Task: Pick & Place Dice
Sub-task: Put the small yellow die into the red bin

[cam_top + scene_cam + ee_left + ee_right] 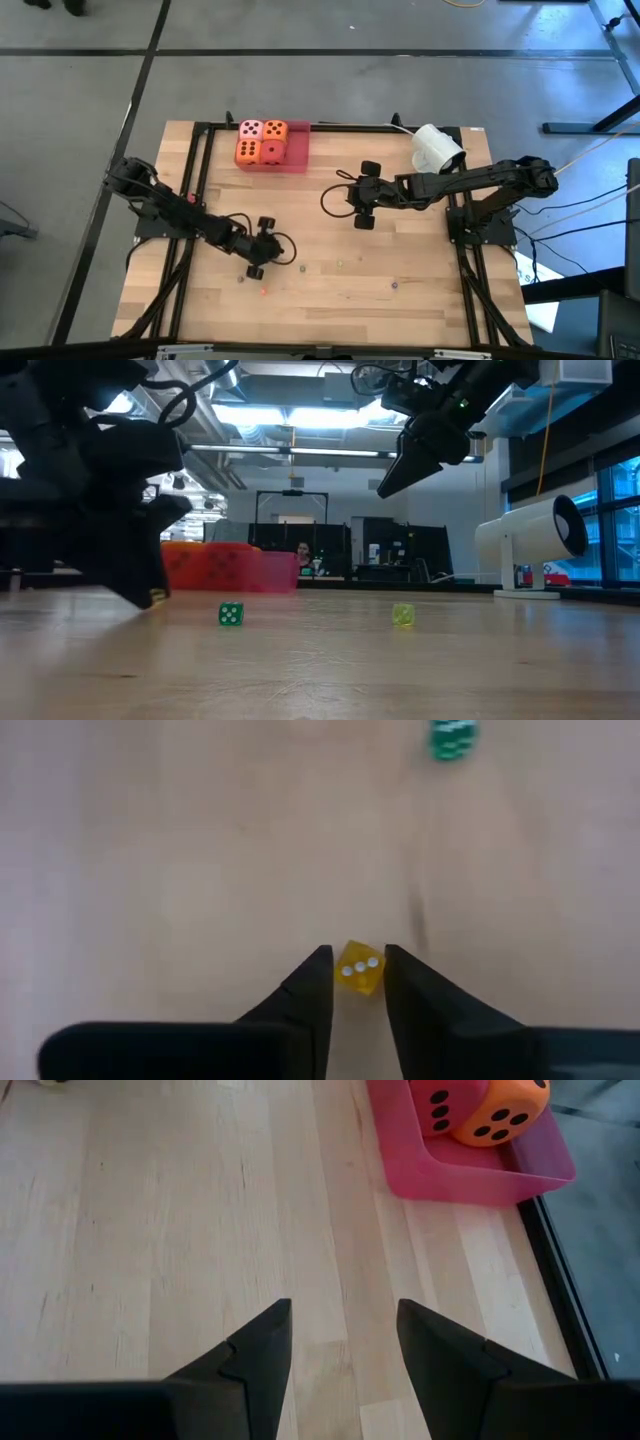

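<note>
We located the small yellow die [358, 975] on the near-left of the table [400, 270], directly between the tips of the left gripper [358, 958]. The jaws were narrow, flanking it, and contact was not confirmed. The right gripper [345, 1315], half open and empty, hung well away, right of the red tray [298, 152].

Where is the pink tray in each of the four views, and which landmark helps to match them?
High view: pink tray at the table's upper edge, left of centre.
Low view: left of centre, far back.
Left wrist view: not in it.
Right wrist view: ahead of the right gripper, off to one side.
Landmark: the orange die inside it.
</note>
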Motion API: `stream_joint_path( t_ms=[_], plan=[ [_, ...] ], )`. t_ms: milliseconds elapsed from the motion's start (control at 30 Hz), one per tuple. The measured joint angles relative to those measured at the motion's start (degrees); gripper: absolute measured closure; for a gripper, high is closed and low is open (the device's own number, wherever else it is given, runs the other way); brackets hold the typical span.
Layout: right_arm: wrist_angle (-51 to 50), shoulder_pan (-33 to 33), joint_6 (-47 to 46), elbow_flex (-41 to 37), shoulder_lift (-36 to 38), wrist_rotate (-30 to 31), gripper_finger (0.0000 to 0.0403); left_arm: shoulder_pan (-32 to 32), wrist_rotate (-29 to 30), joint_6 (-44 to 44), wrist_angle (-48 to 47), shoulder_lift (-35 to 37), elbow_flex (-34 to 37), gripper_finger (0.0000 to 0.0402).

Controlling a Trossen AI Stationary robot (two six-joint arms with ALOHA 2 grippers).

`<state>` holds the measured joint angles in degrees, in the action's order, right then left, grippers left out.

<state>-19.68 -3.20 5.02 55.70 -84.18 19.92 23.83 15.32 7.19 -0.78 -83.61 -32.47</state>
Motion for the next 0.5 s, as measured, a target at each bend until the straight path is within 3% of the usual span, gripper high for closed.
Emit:
stream_joint_path(
  t_ms=[233,500],
  plan=[
    [0.0,0.0,0.0,0.0,0.0,0.0,0.0221,-4.3,8.3,-8.4,0.9,0.0,0.0,0.0334],
    [0.0,0.0,0.0,0.0,0.0,0.0,0.0221,-17.0,16.9,-21.3,9.4,0.0,0.0,0.0333]
  ],
)
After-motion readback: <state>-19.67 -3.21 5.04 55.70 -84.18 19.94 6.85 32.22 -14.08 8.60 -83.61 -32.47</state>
